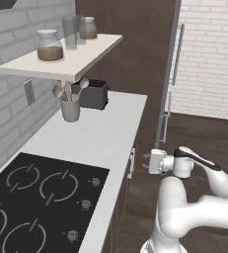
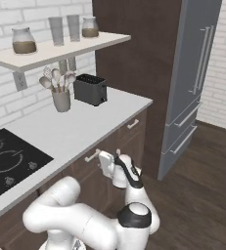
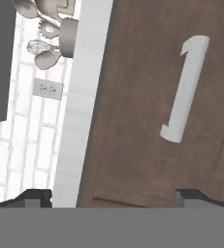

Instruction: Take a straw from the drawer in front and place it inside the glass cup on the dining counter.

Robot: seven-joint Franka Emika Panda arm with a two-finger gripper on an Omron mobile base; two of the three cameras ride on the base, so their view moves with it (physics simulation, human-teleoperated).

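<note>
The end effector (image 3: 112, 196) is standing with its jaws spread wide and empty, facing the closed drawer (image 3: 152, 111) just below the bench edge. The drawer's white bar handle (image 3: 185, 89) is lying ahead of the jaws, a little to one side, not touched. In the right base view the end effector (image 2: 103, 163) is hovering just beside that handle (image 2: 92, 155). Above, the white bench (image 1: 100, 133) is carrying a black cooktop (image 1: 36, 197) at the near left. Farther back, a grey utensil holder (image 2: 61, 100) and a black toaster (image 2: 90, 89) are sitting under a shelf (image 2: 60, 49) of jars.
</note>
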